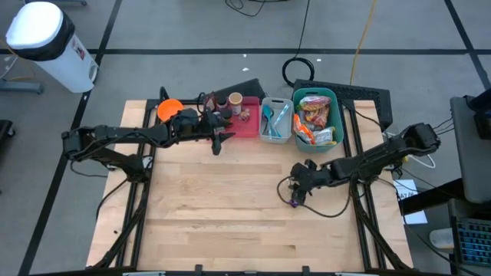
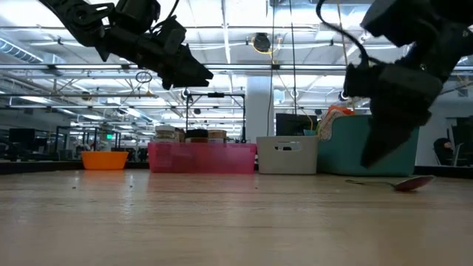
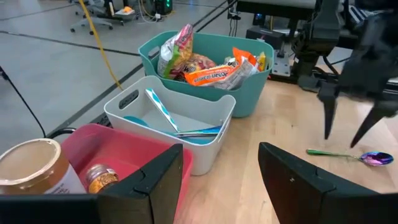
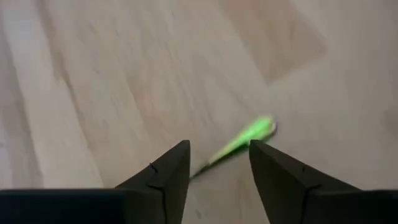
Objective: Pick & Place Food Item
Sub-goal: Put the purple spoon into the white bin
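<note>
L gripper (image 1: 220, 142) hung fingers parted, holding nothing, above the table's (image 1: 230, 222) far edge just beside the pink bin (image 1: 247, 123), w/ the white bin (image 1: 275, 120) and teal bin (image 1: 316, 115) of snack packs further along that edge. R gripper (image 1: 298, 196) was low right of the table's middle, fingers apart and not clamped, straddling the green-handled spoon (image 3: 348, 155) lying flat on the wood. Best bet: center the handle btwn both fingers, drop till tips nearly touch the table, then close slowly so the thin handle doesn't skid out

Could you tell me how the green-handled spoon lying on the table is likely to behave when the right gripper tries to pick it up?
The spoon lies flat on the wooden table, so it probably offers little to pinch. Its thin handle looks stiff and light. It may skid or pivot if the right gripper nudges it.
</note>
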Controlling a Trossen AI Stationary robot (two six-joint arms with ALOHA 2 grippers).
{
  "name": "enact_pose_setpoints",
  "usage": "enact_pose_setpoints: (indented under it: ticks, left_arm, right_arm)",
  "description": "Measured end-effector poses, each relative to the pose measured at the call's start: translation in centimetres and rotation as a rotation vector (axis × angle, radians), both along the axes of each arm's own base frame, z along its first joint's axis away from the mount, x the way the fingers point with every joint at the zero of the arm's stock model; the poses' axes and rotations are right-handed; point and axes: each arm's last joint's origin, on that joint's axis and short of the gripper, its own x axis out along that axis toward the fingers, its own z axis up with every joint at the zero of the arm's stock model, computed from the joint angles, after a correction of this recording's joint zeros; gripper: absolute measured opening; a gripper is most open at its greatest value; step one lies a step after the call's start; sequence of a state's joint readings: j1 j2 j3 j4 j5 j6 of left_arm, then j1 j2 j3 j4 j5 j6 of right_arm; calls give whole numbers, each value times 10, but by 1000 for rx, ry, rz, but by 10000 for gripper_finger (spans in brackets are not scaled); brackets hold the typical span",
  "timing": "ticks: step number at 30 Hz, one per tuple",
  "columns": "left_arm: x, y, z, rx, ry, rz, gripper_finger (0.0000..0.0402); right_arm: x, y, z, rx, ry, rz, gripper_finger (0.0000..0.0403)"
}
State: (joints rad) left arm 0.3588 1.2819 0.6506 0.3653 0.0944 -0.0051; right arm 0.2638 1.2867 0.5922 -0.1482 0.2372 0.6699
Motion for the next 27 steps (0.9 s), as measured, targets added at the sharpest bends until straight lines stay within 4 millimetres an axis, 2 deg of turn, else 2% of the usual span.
enact_pose_setpoints:
  ticks: [4, 14, 22, 25, 27]
  left_arm:
    - [0, 0, 0, 9, 2, -4, 214]
    - [0, 0, 0, 9, 2, -3, 214]
    - [0, 0, 1, 9, -2, -3, 214]
    - [0, 0, 1, 8, -3, -2, 214]
    - [0, 0, 1, 8, -3, -2, 214]
  right_arm:
    - [0, 1, -14, 54, 88, -45, 149]
    - [11, 0, -38, 72, 151, -94, 139]
    - [30, -4, -33, 64, -33, 17, 134]
    - [36, -4, -28, 149, -92, 102, 134]
    - [38, -3, -31, 214, -84, 150, 134]
